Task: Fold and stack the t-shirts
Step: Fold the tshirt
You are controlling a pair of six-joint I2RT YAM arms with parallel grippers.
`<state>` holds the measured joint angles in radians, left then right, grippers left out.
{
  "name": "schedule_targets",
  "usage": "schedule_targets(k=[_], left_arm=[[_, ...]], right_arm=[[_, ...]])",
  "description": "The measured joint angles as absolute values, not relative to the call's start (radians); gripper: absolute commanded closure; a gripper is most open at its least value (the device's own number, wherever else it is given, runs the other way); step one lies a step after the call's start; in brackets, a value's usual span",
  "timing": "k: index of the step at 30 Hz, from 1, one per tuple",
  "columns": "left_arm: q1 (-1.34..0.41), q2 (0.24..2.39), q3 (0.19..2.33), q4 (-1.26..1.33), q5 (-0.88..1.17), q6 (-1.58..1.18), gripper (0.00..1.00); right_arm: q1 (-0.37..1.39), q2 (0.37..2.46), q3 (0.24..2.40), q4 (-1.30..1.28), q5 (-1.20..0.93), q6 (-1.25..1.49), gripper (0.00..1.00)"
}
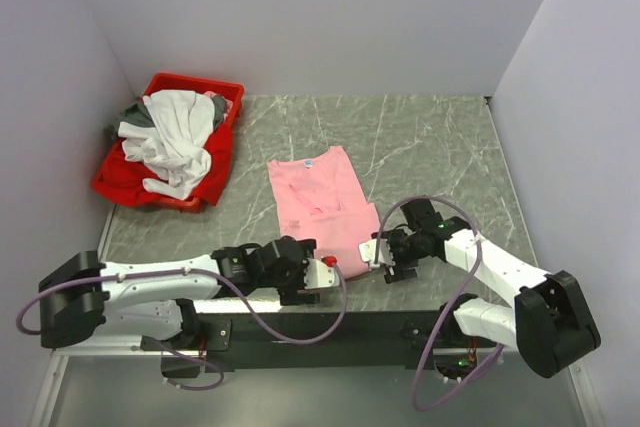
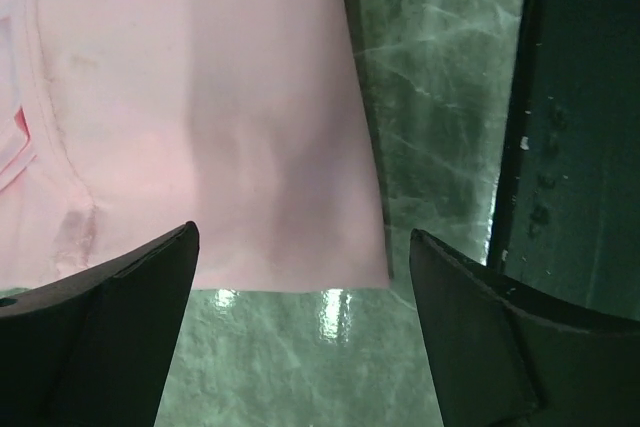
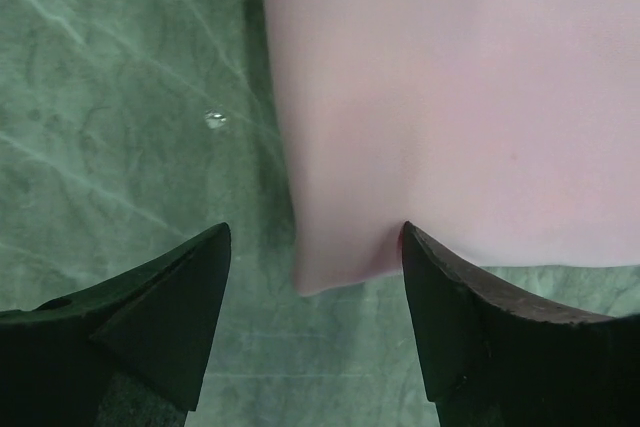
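**Both pincers released at the pink shirt's near edge**

From the top camera, the pink t-shirt [image 1: 320, 209] is lying flat in the middle of the marbled grey desk [image 1: 430, 147], folded into a long narrow shape with its collar end pointing away from the arms. The left pincer [image 1: 325, 267] is hovering at the shirt's near left corner, and the right pincer [image 1: 386, 261] is sitting just beside the near right edge. Far off at the back left, the red bin [image 1: 228, 95] is holding a heap of cloth: a white t-shirt [image 1: 172, 137] is draping over the top, and a dark grey t-shirt [image 1: 128, 117] is peeking out at the bin's left rim.

Over to the left wrist camera: the left pincer is standing wide, released, with nothing between its fingers [image 2: 120, 332]. The pink t-shirt's hem is running straight across just ahead of the tips, its corner landing between them, and bare green-grey desk is showing in the gap.

Now the right wrist camera: the right pincer is also spread, released and gripping nothing. A rounded corner of the pink t-shirt is lying on the desk between the two fingers [image 3: 150, 322], and the cloth is spreading away up and to the right. The right-hand finger is meeting the shirt's edge in the picture; whether it is actually touching, I cannot tell.
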<state>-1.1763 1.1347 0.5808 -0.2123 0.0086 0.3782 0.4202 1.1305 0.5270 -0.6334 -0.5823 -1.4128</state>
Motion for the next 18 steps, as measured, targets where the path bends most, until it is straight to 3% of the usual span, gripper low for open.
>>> schedule_targets(k=[13,18], left_arm=[[-1.208,1.275,0.563,-0.151,-0.08,0.377,0.11],[-1.211,1.281,0.543,-0.148,-0.082,0.379,0.16]], right_arm=[[0.485,1.13,0.48,-0.429,-0.513,-1.324,0.27],[0.485,1.132,0.476,-0.406,-0.505,-1.316,0.29]])
